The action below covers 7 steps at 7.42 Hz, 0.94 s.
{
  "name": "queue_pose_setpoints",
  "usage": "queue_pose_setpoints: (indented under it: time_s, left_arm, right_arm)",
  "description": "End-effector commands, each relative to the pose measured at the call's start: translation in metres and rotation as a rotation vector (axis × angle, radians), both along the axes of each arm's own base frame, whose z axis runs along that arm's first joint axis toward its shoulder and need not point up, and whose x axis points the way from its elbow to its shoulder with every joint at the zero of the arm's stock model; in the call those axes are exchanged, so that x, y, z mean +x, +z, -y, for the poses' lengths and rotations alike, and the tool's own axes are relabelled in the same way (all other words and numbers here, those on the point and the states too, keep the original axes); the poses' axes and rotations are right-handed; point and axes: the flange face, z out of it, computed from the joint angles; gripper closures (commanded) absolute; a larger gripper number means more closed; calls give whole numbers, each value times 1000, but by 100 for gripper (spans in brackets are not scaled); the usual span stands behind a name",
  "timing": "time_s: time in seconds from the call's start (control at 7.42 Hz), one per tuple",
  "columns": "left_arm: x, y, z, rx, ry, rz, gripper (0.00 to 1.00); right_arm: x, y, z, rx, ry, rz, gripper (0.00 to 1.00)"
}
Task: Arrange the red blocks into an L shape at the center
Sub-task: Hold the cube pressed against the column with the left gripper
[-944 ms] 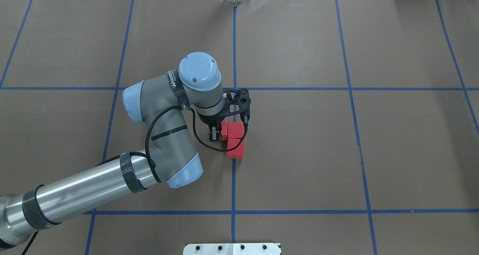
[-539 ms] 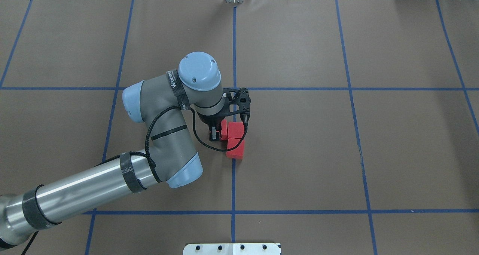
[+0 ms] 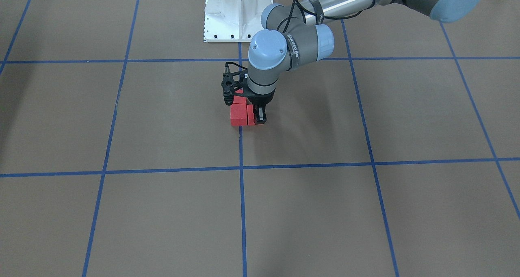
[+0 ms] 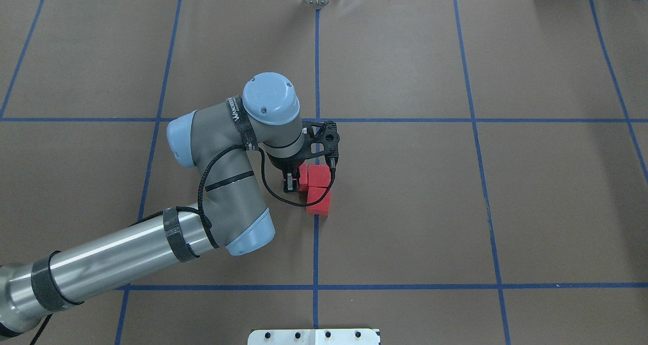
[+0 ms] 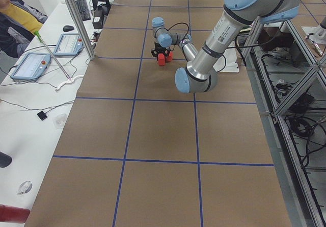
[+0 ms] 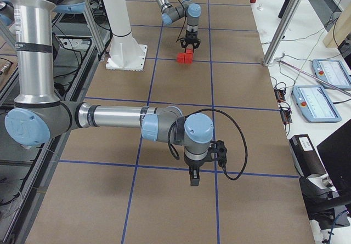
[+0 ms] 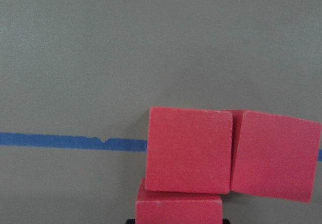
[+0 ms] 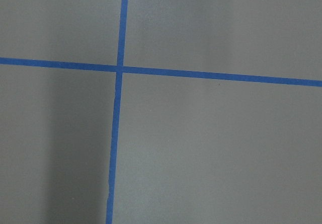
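Overhead exterior view: red blocks (image 4: 319, 175) unmoved on the blue tape line (image 4: 316, 244). The left gripper (image 4: 301, 179) straddles one block, its grip unclear, and its arm has barely shifted.

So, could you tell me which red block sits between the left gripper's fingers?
The block on the arm's side of the blue tape line, half hidden under the left gripper; the other two sit on the line itself.

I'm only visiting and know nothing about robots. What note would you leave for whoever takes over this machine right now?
Left gripper: low at the red blocks, fingers either side of one end block; gripping or released, cannot tell.
Right gripper: away from the blocks and empty; open or closed, cannot tell.
Done: three blocks touch in an L on the centre tape line, the other end block slightly skewed.
Left: let go, lift clear.
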Motion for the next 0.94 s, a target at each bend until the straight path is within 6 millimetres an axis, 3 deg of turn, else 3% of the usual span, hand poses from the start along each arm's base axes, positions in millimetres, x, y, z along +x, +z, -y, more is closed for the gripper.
queue_pose_setpoints:
  time_s: [0.0,0.4,0.67,0.81]
  left_arm:
    - [2,0,-2,0,3,0,59]
    - [1,-1,-2,1,3,-2,52]
    - [1,-1,-2,3,4,-2,41]
    - [1,-1,-2,3,4,-4,31]
  right_arm:
    - [0,1,0,-2,0,-1,0]
    - [0,2,0,-5,0,-1,0]
    - [0,2,0,-5,0,-1,0]
    - [0,2,0,-5,0,-1,0]
